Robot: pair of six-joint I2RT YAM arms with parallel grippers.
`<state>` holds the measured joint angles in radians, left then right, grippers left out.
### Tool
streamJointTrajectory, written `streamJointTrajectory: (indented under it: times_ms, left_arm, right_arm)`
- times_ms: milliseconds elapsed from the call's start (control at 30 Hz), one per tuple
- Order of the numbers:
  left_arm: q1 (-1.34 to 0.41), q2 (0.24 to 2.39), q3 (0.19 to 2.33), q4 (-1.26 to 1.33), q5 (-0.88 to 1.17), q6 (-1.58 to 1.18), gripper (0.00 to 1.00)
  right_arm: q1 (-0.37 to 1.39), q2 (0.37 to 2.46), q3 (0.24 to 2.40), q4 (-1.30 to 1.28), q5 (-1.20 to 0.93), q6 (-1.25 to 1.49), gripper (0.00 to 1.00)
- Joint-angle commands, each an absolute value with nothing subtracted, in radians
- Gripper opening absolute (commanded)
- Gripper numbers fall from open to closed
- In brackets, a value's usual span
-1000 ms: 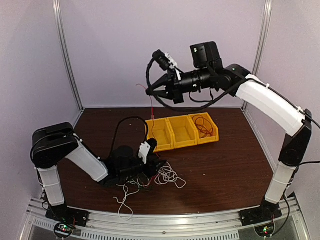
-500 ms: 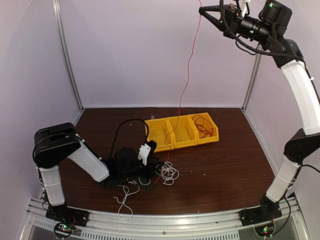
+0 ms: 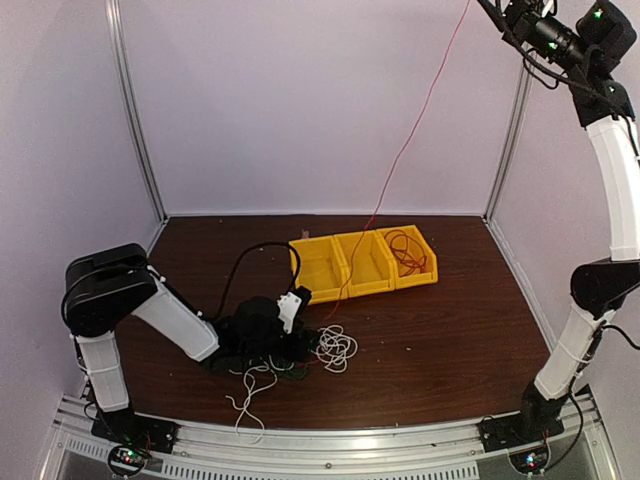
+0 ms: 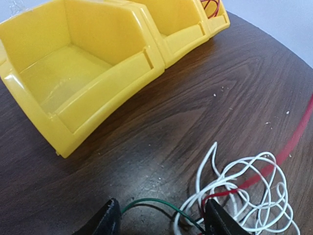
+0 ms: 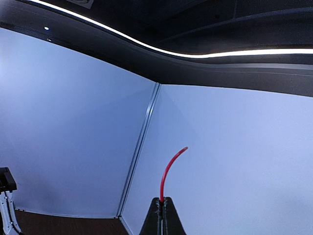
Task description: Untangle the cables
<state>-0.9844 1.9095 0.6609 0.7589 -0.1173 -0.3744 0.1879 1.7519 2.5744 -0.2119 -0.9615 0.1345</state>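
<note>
— High in the booth's right rear corner, the right arm [image 3: 610,170] stands at full stretch, its pincer [image 5: 163,208] clamped on one end of the red cable [image 3: 410,140]. Which step is this?

— Drawing a single strand out of the knot, I'd judge. The red cable slants down almost straight, past the yellow bins [image 3: 318,290], to the tangle of cables [image 3: 330,350] at the counter's front left (its lower end is lost in the heap).

— And the left arm [image 3: 170,320]?

— Low over the tangle. Its pincer [image 4: 164,220] is open, with the green cable [image 4: 151,199] running between its fingers and the white cable [image 3: 338,347] looped just beside them. It grips nothing that I can see.

— Next move?

— Probably pinning the heap, so the red strand slips free rather than dragging the white loops along. After that, it needs setting down apart.

— The setting?

— Pale walls with metal corner posts, and a dark wood-grain counter [image 3: 450,330] with a few pale specks. There are three joined bins, the rightmost holding a coiled reddish cable [image 3: 405,250].
</note>
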Motion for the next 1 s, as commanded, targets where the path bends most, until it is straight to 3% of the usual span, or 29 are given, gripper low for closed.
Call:
streamJointTrajectory:
  times_ms: [0,367,600,867,967]
  left_arm:
    - [-0.986,1.871,0.655,0.661,-0.170,-0.374,0.61]
    - [-0.986,1.792,0.603,0.605,-0.163,-0.365,0.66]
    - [-0.986,1.702,0.535,0.667,-0.148,-0.354,0.70]
    - [-0.986,1.611,0.506,0.687,-0.164,-0.351,0.62]
    - [-0.986,1.578,0.505,0.637,-0.192,-0.330,0.52]
  right_arm:
    - [0.120,1.767,2.630,-0.118,-0.940,0.184,0.00]
    - [-0.115,1.768,2.754,-0.004,-0.932,0.276,0.00]
    - [-0.159,1.750,2.736,-0.031,-0.925,0.264,0.00]
    - [-0.159,1.565,2.152,-0.021,-1.052,0.165,0.00]
    - [-0.158,1.467,1.911,-0.140,-1.055,-0.007,0.00]
